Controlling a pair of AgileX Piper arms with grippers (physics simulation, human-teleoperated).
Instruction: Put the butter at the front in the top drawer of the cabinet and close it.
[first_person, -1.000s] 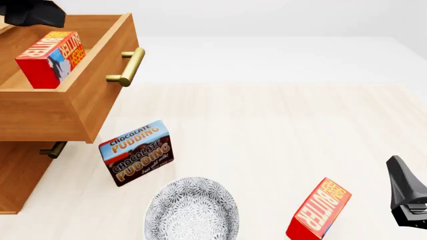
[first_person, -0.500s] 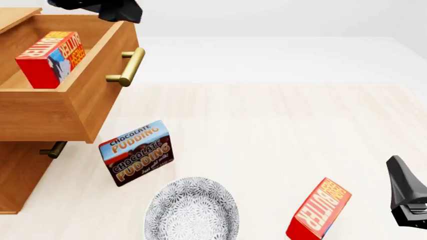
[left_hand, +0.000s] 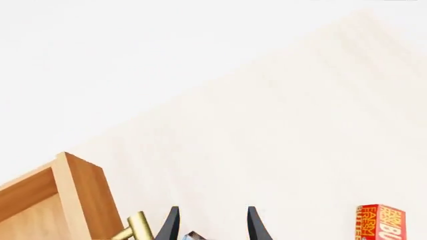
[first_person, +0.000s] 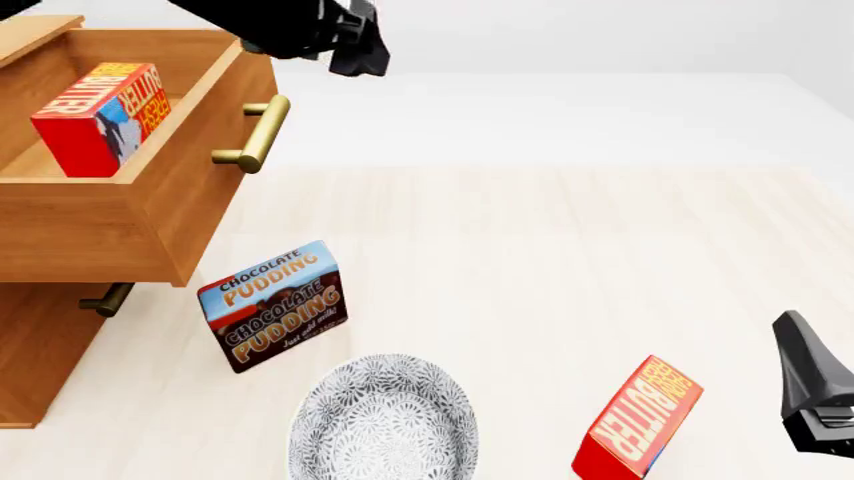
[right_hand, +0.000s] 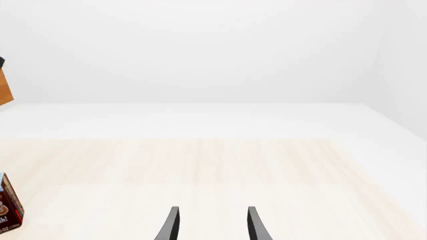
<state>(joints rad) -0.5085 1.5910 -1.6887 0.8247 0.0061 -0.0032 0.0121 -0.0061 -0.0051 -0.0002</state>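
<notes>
The top drawer (first_person: 160, 190) of the cabinet (first_person: 34, 350) stands pulled out, with one red butter carton (first_person: 100, 115) leaning inside it. A second butter carton (first_person: 641, 420) stands tilted on the table at the front right; it also shows in the left wrist view (left_hand: 380, 222). My left gripper (first_person: 354, 42) hangs high, just right of the drawer's brass handle (first_person: 256, 132). In its wrist view it (left_hand: 212, 227) is open and empty, with the handle (left_hand: 137, 227) beside it. My right gripper (first_person: 814, 385) rests at the front right edge, open and empty in its wrist view (right_hand: 212, 225).
A blue-and-brown chocolate pudding box (first_person: 274, 305) stands below the drawer front and shows at the edge of the right wrist view (right_hand: 8, 205). A patterned grey bowl (first_person: 384, 420) sits at the front middle. The lower drawer's handle (first_person: 104, 298) shows under the open drawer.
My left arm has moved right, from over the drawer's back to beyond its front above the handle. The butter in the drawer, the other objects and the right arm have not moved.
</notes>
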